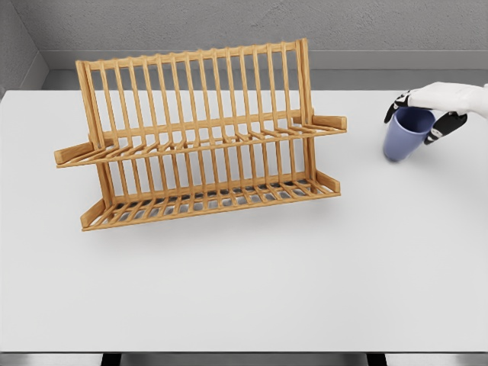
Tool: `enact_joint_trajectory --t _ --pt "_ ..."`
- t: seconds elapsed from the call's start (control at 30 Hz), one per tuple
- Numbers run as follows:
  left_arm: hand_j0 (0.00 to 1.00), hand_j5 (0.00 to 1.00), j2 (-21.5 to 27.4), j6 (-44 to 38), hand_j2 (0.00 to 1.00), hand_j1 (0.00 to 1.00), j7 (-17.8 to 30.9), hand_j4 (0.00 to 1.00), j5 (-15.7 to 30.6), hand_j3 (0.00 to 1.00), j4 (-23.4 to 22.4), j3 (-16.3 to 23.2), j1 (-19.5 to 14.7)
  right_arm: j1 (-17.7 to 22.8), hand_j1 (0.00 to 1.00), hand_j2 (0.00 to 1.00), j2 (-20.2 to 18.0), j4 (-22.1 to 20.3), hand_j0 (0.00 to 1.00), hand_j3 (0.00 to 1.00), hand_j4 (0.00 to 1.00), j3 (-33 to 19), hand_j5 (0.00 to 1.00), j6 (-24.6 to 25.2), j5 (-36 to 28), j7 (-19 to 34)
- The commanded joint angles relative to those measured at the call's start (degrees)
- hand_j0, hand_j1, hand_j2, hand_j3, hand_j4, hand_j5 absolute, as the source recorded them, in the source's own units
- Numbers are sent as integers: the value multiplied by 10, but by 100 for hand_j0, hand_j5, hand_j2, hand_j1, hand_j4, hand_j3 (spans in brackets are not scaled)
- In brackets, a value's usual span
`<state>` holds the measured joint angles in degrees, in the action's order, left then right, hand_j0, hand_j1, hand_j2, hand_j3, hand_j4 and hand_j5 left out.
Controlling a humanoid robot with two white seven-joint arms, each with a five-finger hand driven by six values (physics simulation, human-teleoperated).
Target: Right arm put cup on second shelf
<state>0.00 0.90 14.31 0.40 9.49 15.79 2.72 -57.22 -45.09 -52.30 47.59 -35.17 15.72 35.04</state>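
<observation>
Your right hand (418,114) is grasping the cup (405,133) at its rim; it is likely light, rigid, slippery, so keep gripping firmly.

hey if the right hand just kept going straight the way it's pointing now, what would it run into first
The right hand, gripping the blue cup, points left across the table. Probably the wooden dish rack first, near its upper shelf's right end, though depth is unclear.

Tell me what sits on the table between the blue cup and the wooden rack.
Nothing. In the head view, only bare white table separates the cup, held at its rim by the right hand, from the rack.
</observation>
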Motion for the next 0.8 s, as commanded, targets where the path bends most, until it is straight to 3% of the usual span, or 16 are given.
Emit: enact_joint_trajectory --t 0.0,0.47,0.77 --pt "100 100 0 1 100 100 0 100 0 100 0 0 0 0 67 67 -1 -3 67 67 67 -2 67 2 -3 0" --pt "100 100 0 0 100 100 0 100 0 100 0 -1 0 -40 66 66 0 -17 66 66 66 -3 66 2 -4 0" --pt "100 100 0 0 100 100 0 100 0 100 0 -1 0 -40 61 61 -1 -43 61 61 61 -24 61 2 -5 0"
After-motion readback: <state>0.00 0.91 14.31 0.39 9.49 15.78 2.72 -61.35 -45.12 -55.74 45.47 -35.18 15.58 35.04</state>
